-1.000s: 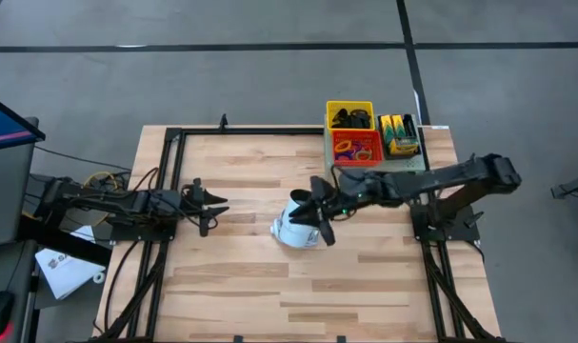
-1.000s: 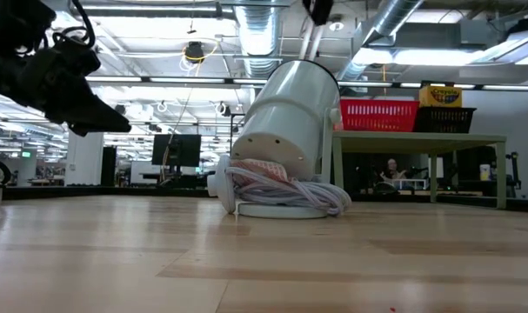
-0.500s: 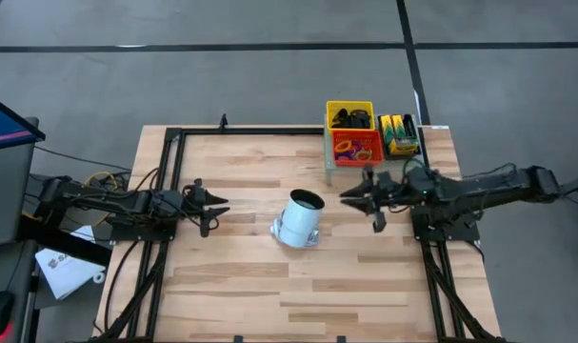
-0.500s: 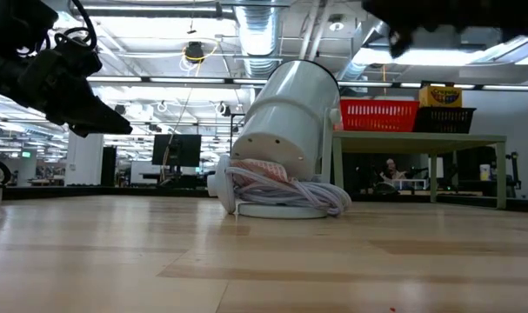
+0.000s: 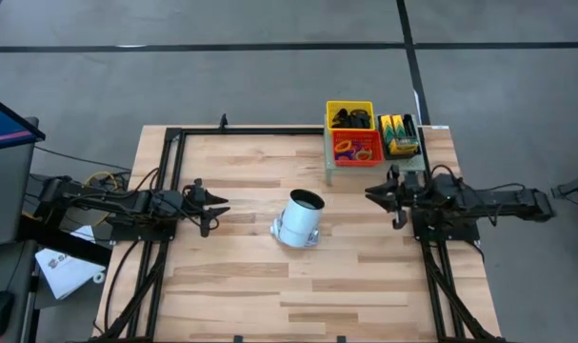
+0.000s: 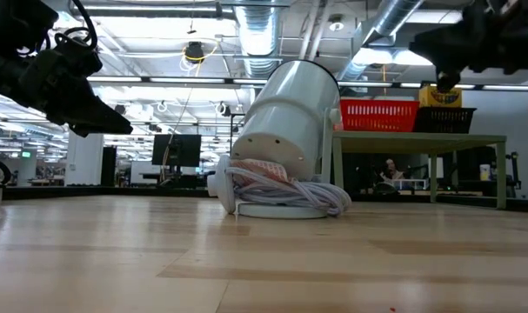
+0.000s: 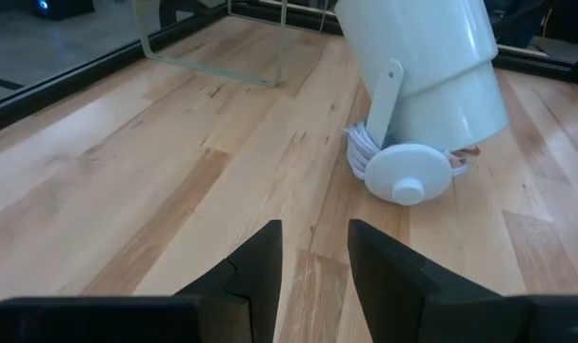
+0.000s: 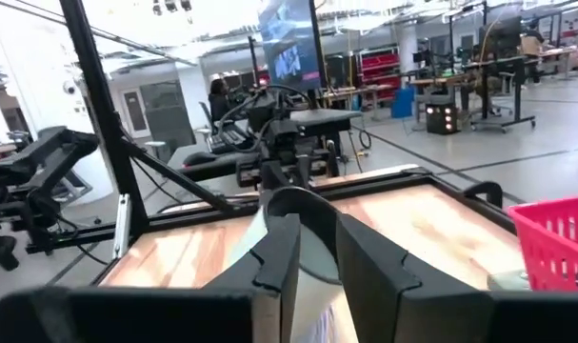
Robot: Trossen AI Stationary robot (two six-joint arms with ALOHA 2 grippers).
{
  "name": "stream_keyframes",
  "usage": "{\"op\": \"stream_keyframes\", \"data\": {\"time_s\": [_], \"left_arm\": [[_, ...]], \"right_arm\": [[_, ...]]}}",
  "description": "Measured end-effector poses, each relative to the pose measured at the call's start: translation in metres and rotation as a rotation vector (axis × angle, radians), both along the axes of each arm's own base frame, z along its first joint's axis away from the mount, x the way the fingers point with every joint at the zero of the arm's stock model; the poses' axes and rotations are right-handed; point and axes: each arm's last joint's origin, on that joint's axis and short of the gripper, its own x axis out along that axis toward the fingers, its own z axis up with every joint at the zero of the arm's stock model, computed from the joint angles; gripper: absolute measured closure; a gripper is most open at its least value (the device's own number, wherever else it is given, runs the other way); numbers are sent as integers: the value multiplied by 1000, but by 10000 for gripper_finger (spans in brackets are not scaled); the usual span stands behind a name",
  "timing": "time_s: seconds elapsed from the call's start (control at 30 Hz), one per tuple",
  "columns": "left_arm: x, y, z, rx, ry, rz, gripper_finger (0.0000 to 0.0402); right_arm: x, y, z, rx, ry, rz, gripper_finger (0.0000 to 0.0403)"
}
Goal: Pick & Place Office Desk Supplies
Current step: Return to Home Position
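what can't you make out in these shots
- High view: the dark items in the yellow plastic bin are too small to identify.
- Low view: the red plastic bin's wall hides its contents.
- Right wrist view: the right end effector's own fingers cover most of the white cylindrical lamp.
- Left wrist view: the frame edge cuts off that lamp's top.

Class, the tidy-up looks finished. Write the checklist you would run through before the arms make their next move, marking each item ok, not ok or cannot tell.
1. The left claw is empty, fingers apart, over the wooden table's left side: ok.
2. The right claw is empty, fingers apart, at the table's right edge: ok.
3. The white cylindrical lamp sits mid-table, tilted, apart from both claws: ok.
4. The lamp's white cord is coiled at its base, not trailing: ok.
5. The yellow plastic bin and red plastic bin sit on the raised shelf: ok.
6. Lamp switched on: cannot tell.
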Motion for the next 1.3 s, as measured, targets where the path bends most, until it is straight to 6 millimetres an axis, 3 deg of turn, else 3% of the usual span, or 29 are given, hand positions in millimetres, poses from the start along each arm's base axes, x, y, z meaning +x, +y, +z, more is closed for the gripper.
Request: {"op": "stream_keyframes", "data": {"time_s": [0.4,1.3], "left_arm": [[0,0,0,0,0,-1,284],[0,0,0,-1,-1,-2,284]], "right_arm": [[-20,1,-16,81,56,18,332],[-20,2,-23,87,126,17,332]]}}
